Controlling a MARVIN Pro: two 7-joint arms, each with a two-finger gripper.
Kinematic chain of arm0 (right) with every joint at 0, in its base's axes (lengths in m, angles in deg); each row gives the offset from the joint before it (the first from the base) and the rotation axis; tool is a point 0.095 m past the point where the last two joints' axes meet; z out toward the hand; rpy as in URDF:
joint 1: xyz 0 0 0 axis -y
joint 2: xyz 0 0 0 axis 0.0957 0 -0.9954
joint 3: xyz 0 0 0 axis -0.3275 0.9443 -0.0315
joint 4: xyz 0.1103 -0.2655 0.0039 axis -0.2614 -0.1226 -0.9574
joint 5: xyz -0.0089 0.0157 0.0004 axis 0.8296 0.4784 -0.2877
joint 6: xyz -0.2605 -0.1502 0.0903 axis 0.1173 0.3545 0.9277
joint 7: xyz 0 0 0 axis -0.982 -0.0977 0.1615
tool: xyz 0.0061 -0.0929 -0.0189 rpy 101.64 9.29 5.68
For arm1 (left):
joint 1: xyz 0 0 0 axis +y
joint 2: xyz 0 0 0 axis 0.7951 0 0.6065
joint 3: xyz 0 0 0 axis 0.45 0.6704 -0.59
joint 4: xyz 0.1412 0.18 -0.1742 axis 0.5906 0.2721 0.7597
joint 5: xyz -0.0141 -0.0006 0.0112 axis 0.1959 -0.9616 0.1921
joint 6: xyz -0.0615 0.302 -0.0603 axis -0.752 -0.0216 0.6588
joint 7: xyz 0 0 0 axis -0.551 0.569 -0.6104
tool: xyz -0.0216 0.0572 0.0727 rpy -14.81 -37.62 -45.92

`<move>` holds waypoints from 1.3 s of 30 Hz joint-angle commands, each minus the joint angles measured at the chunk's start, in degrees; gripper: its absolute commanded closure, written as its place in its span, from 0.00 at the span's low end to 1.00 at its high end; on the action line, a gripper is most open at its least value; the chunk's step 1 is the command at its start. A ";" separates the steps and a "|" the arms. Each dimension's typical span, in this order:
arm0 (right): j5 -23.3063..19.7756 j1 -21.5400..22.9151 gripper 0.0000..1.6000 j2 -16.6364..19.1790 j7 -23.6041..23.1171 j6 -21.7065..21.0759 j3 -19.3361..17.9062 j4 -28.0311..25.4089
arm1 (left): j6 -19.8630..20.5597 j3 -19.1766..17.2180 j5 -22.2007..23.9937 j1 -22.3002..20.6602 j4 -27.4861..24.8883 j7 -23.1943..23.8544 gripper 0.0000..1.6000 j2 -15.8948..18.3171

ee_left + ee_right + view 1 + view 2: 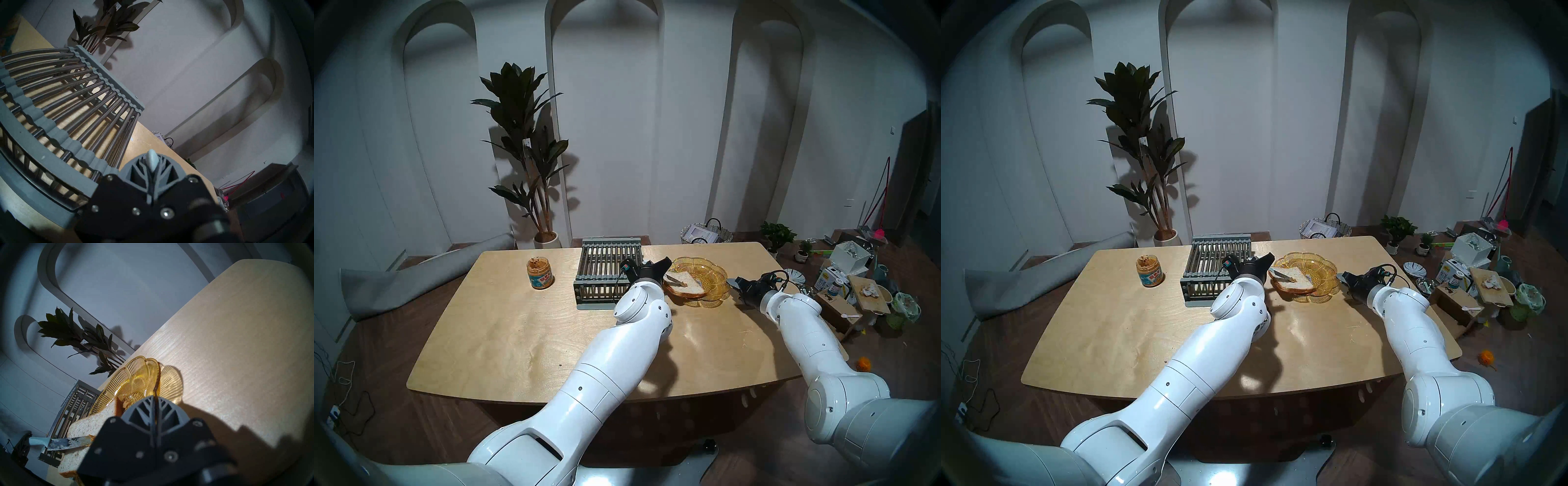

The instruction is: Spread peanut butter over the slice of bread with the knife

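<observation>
You have much free table (517, 339) in front of you, while the plate (716, 276) sits near the far edge, with the rack (605, 271) just beside it on the left and bare wood on its right. The bread (687, 283) lies on the plate and hangs a little over its near-left rim. The jar (539, 273) of peanut butter (538, 262) stands open, well apart, left of the rack. Your left wrist hides only the base of the left gripper (660, 266) from the head, and the right wrist view cuts off the near part of the bread behind its own fingers. On the bread only a small brown smear near the knife (68, 444) tip is visible; how far it reaches, you cannot tell. The left fingers (136, 171) are closed tightly on the knife handle, whose grey end sticks out between them, and the smeared blade rests across the bread. The right gripper (155, 405) is closed on the plate rim, which passes between the two fingers.
</observation>
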 commanded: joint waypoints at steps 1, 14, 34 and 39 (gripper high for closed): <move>-0.05 1.41 1.00 0.29 -0.21 0.55 -0.11 -0.38 | -0.36 0.24 0.12 -0.43 -0.52 1.12 1.00 -0.29; -0.15 2.24 1.00 0.39 -0.42 1.18 -0.35 1.31 | 0.14 -0.09 0.21 1.22 -2.91 0.43 1.00 2.31; -0.07 2.06 1.00 0.46 -0.73 2.07 -0.47 2.00 | 1.24 -0.40 -0.01 3.44 -8.61 -1.20 1.00 4.92; -0.07 2.03 1.00 0.47 -0.81 2.27 -0.50 2.11 | 1.67 -0.40 0.05 3.65 -10.33 -1.57 1.00 5.31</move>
